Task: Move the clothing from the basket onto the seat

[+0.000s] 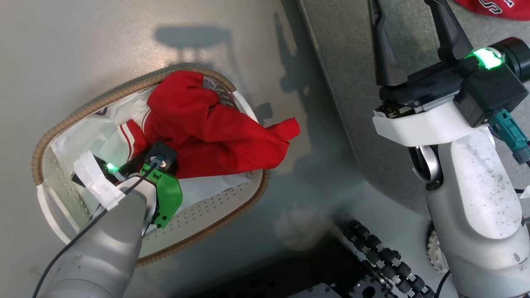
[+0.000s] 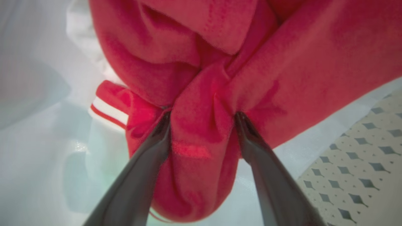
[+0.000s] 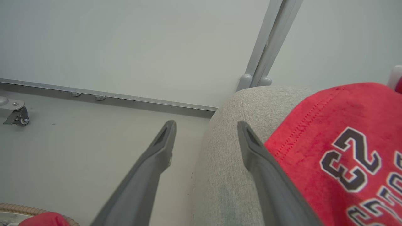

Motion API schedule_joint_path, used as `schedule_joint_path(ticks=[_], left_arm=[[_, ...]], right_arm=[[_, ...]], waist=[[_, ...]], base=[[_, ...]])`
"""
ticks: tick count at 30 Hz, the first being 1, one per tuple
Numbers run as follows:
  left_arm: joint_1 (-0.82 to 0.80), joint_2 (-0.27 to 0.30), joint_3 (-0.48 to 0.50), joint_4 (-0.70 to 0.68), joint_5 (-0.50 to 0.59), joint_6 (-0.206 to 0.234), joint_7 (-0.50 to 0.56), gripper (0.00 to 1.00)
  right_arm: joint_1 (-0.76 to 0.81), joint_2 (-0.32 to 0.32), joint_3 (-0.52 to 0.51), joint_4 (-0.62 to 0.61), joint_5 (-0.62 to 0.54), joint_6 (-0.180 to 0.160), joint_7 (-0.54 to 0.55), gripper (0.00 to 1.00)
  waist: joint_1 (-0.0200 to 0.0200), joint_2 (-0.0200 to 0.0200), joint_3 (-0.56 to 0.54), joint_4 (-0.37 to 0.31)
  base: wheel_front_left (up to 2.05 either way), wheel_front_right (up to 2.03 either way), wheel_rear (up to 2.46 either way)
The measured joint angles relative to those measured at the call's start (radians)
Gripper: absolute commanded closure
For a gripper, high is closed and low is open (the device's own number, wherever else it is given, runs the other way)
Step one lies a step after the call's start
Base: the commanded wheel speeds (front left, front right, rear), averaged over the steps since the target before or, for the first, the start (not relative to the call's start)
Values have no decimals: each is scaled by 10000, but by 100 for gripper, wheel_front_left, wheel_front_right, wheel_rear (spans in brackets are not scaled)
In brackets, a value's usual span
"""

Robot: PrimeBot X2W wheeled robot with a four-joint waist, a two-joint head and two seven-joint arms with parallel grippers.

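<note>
The soft red garment with white striped trim (image 1: 207, 132) lies in the cream perforated basket (image 1: 215, 211), a fold between the left pincer (image 2: 202, 138) fingers. The right pincer (image 1: 414, 37) hovers wide and empty over the grey woven seat (image 3: 226, 163), beside the lettered red jersey (image 3: 345, 150). Next comes the closing of the left pincer.

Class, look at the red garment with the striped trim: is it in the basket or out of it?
Mostly in. The garment lies bunched on the liner inside the basket, one end draped over the rim, with the left gripper around a fold.

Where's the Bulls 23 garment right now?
The Bulls 23 garment already lies on the grey seat, just right of the open right gripper, at the head view's top-right corner.
</note>
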State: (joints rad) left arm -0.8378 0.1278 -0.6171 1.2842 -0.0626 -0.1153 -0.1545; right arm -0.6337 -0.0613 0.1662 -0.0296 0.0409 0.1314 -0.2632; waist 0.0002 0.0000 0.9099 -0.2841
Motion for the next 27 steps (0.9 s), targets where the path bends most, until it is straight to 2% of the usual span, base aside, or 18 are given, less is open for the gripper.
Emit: schedule_joint_path(ticks=[1, 13, 27], left_arm=[[1, -25, -27, 10, -12, -6, -54, 100], [950, -535, 50, -418, -640, -61, -1034, 100], [3589, -623, 999, -4740, -1154, 98, -1093, 100]], right_arm=[[0, 4, 6, 25, -10, 0, 0, 0], [360, -35, 186, 984, -56, 0, 0, 0], [1690, -221, 623, 2293, 17, 0, 0, 0]], waist=[[0, 0, -26, 29], [-1, 0, -1232, 304], [-2, 0, -3798, 1056]], base=[[0, 0, 0], [0, 0, 0], [0, 0, 0]])
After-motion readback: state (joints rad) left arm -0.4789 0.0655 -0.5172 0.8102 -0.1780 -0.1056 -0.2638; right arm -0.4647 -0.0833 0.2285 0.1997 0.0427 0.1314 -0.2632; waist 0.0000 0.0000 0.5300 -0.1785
